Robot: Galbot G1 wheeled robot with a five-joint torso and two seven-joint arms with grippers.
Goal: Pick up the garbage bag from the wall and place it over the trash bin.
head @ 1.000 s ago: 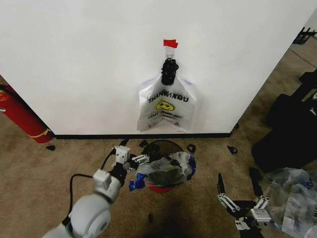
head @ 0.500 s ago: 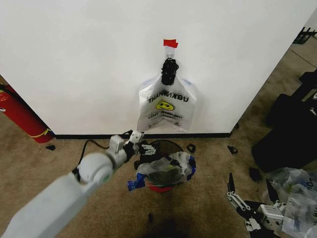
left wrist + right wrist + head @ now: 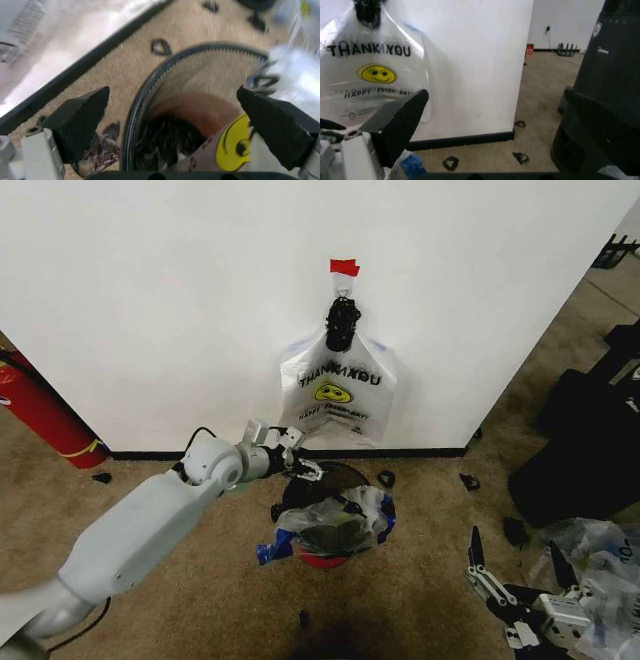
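While over the trash bin (image 3: pixel 335 510), left gripper (image 3: pixel 303 466) open, garbage bag (image 3: pixel 335 520) seemingly just below.

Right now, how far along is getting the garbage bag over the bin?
Done: the thin see-through plastic bag with blue handles is off the wall and draped over the front of the small round black bin. In hand: the left gripper, open, hovers at the bin's bare back rim. Left: pulling the bag over that rim. The right gripper waits higher up, open.
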